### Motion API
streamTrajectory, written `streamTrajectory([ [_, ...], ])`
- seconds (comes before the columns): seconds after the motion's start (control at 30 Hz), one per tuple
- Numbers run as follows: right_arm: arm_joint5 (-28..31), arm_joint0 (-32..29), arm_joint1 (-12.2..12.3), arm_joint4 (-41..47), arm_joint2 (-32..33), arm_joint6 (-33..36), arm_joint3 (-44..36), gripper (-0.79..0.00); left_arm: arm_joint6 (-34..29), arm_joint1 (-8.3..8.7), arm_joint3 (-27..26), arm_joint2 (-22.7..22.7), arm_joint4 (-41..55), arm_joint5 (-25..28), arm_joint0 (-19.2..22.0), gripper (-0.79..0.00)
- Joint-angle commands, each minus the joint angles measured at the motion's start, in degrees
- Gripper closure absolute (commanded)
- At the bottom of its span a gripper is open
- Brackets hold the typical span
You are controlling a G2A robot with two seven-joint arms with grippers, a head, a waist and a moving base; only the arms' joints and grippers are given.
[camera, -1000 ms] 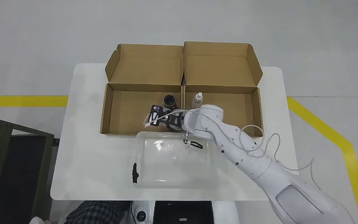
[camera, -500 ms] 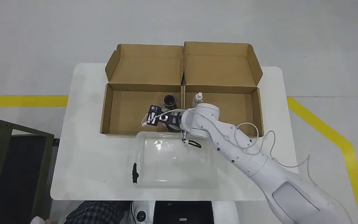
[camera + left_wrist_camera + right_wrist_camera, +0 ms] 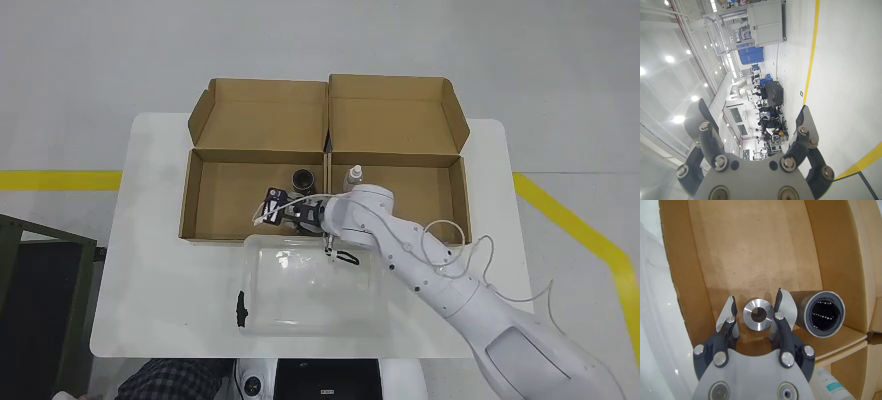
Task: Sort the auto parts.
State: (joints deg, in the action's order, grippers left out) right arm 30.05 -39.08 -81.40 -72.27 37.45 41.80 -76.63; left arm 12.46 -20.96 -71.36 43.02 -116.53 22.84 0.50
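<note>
My right gripper hangs inside the left cardboard box, open. A small shiny steel bushing sits between its fingers: one pad is close against it, and a narrow gap shows on the other side. Right beside it a larger grey linear bearing lies on the box floor. A white bottle stands in the right cardboard box. My left gripper is open with nothing in it, pointing out at the room.
A clear plastic bin stands at the table's front, just before the boxes, with nothing in it. A black piece lies at the bin's left edge. The box flaps stand up at the back.
The right gripper has opened a little wider. Everything else has stayed put.
</note>
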Motion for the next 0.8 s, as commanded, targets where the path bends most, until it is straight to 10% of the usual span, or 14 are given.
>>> streamTrajectory([
  [0.0,0.3,-0.6,0.3,-0.3,0.8,-0.7,-1.6,-0.363,0.0,0.00,0.0,0.0,0.0,0.0,0.0,-0.785],
  [0.77,5.7,-25.8,7.6,-8.2,21.7,-15.2,-31.4,-0.422,0.0,0.00,0.0,0.0,0.0,0.0,0.0,-0.785],
])
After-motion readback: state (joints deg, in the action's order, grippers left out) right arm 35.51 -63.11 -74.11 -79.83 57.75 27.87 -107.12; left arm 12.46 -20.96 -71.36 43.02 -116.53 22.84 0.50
